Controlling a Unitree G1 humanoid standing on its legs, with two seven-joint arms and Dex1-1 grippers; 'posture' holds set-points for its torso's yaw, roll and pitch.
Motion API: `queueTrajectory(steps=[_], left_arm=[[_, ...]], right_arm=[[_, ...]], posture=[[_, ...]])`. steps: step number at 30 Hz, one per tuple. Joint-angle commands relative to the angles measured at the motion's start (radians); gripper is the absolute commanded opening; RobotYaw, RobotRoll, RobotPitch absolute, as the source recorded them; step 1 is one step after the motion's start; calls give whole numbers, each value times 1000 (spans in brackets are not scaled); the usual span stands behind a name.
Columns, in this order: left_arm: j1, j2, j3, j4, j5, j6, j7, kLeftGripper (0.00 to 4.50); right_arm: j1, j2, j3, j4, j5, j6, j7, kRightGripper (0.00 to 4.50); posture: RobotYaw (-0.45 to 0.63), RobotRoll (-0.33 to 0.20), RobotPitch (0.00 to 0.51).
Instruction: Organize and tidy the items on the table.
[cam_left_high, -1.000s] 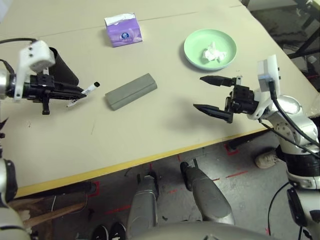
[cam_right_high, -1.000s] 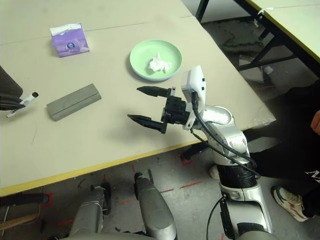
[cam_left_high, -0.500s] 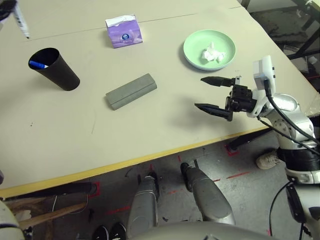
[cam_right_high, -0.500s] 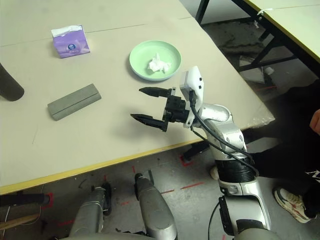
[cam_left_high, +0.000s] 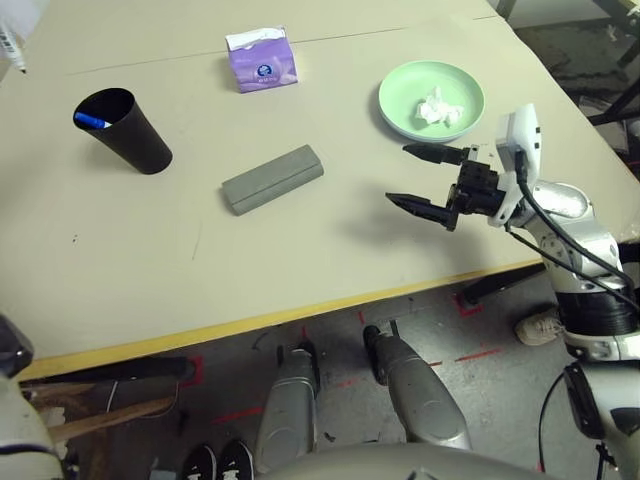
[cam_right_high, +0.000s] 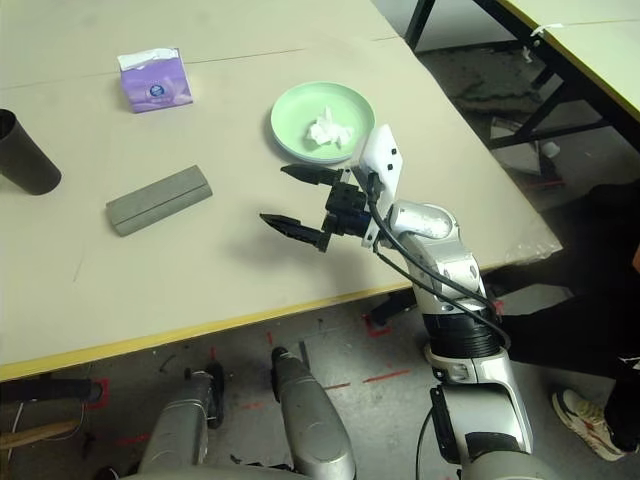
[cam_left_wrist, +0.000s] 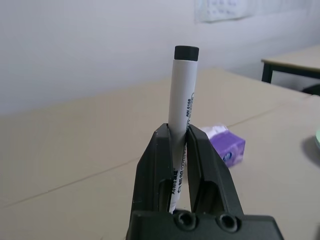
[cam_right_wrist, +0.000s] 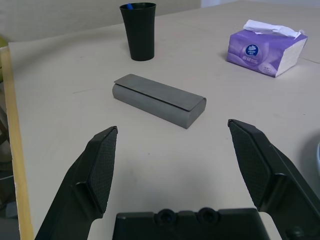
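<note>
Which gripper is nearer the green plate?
Right. The right gripper hovers just beside the green plate; the left gripper holds a marker far across the table.

The large flat beige desk (cam_left_high: 300, 270) has a yellow front edge and a thin seam line across its far part; a tapered black cup (cam_left_high: 128, 133) stands at the left, a blue-capped marker inside; a closed grey glasses case (cam_left_high: 272, 179) lies near the middle; a purple tissue box (cam_left_high: 262, 62) sits farther back; a pale green plate (cam_left_high: 400, 108) at the right bears a crumpled white tissue (cam_left_high: 437, 108).
</note>
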Motion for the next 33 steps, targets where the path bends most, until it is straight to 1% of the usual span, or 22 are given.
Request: queueTrajectory(steps=[1, 5, 9, 14, 22, 33], left_arm=[[-6, -42, -16, 32, 23, -41, 32, 274], [-8, -69, -25, 67, 43, -70, 67, 274], [21, -78, -31, 81, 65, -96, 88, 274], [54, -77, -25, 101, 73, -131, 97, 274], [103, -102, -7, 160, 65, -204, 99, 274], [99, -142, -10, 238, 65, -263, 93, 274]], right_arm=[[22, -5, 1, -36, 4, 17, -11, 4500], [32, -12, -6, -55, 8, 29, -17, 4500], [39, -16, -9, -68, 10, 39, -21, 4500], [35, -19, -11, -70, 12, 45, -21, 4500], [25, -27, -15, -70, 20, 51, -14, 4500], [32, -44, -23, -97, 39, 71, -16, 4500]], posture=[[-222, 0, 274], [-229, 0, 276], [-232, 0, 276], [-230, 0, 274], [-235, 0, 269], [-253, 0, 264]])
